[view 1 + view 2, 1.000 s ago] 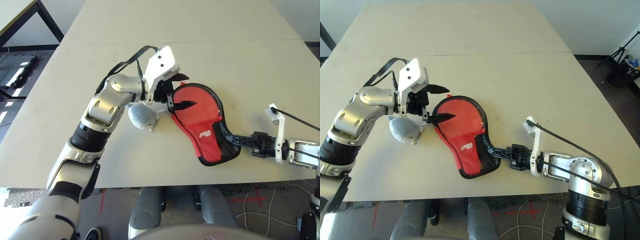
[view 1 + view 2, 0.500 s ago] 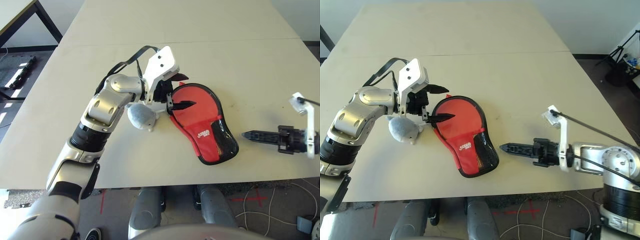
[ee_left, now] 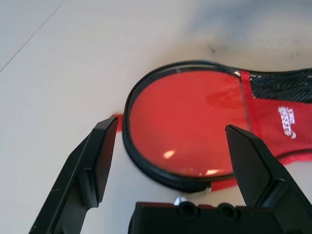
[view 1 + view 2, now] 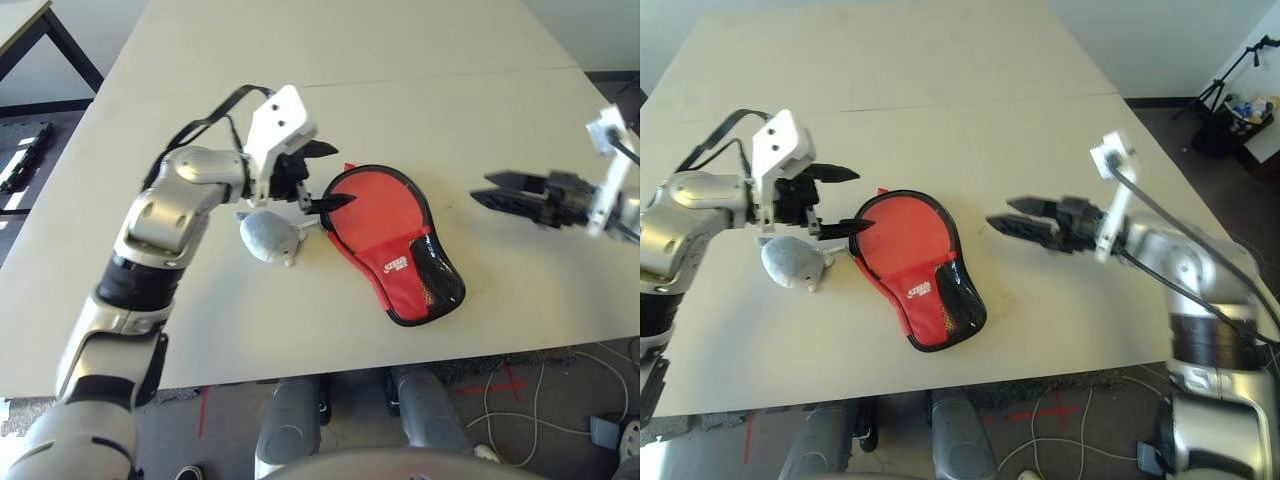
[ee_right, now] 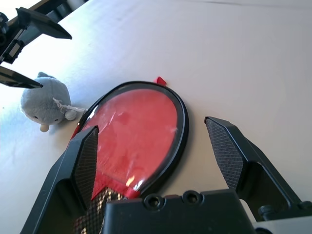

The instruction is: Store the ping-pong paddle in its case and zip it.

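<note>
The case (image 4: 396,243) lies flat on the pale table (image 4: 420,110), red side up, its round end toward the left gripper (image 4: 318,178) and its narrower end, with the black mesh pocket (image 4: 436,283) and white logo (image 4: 397,265), toward the table's near edge. A black zipper edge runs around the round end, which looks closed, and a small red tab (image 5: 159,80) sticks out beside its rim. The ping-pong paddle cannot be made out separately from the case. The left gripper hovers at the round end's rim with its two black fingers spread wide and holding nothing; one fingertip (image 4: 343,202) reaches just over the case's edge, though whether it touches the fabric cannot be told, and the other finger sits higher, off the case. In the left wrist view the round end lies between and beyond those fingers. The right gripper (image 4: 1015,216) is raised above the table, well apart from the case on its right side, fingers parted and empty, pointing toward the case. A small grey plush toy (image 4: 264,237) rests on the table just beside the case, under the left gripper.
</note>
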Tool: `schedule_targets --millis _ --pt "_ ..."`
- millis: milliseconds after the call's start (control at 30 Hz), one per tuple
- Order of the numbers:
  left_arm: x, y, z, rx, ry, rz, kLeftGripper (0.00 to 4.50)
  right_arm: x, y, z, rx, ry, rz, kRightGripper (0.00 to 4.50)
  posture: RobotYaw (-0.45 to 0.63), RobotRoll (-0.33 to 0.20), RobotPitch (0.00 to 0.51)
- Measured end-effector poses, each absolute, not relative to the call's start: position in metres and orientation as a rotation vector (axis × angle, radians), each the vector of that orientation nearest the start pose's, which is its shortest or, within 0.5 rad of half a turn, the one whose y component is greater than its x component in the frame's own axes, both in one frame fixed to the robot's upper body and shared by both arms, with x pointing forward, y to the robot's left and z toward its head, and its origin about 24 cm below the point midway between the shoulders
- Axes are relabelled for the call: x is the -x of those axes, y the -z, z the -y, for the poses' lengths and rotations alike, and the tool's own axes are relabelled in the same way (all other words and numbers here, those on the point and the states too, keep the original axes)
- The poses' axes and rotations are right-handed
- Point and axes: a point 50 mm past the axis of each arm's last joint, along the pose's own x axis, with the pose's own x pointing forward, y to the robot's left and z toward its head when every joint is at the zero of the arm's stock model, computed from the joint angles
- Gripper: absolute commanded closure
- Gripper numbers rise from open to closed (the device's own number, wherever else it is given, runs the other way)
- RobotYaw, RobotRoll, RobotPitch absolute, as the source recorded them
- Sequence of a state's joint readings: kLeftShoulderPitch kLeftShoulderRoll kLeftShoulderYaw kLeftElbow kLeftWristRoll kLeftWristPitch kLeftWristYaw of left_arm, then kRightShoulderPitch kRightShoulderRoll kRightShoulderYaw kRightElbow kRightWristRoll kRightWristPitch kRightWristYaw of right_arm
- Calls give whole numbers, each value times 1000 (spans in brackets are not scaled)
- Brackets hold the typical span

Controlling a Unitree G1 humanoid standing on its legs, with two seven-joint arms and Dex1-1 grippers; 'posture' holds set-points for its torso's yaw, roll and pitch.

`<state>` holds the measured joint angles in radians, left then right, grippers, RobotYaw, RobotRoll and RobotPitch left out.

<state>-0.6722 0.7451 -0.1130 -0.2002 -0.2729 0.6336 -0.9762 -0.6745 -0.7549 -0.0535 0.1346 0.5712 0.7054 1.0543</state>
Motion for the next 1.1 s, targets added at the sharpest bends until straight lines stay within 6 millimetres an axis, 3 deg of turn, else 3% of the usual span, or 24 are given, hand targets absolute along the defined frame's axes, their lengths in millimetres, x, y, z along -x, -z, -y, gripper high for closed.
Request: schedule_targets --millis 167,300,600,900,1100 --pt "-290 -217 -183 -577 968 -153 0 -327 -206 188 203 -1150 -111 25 17 0 219" --pt "-286 -215 -189 -572 950 -173 0 -333 -195 178 285 -1217 -147 25 32 0 218" --pt "-282 -217 -189 -562 941 -177 0 -348 -167 191 392 -1244 -215 25 42 0 222" --pt "-278 -212 -194 -544 937 -214 0 -350 -146 176 466 -1349 -249 25 58 0 226" --pt "-275 -217 -203 -561 899 -233 0 -351 -141 177 521 -1346 -280 25 66 0 225"
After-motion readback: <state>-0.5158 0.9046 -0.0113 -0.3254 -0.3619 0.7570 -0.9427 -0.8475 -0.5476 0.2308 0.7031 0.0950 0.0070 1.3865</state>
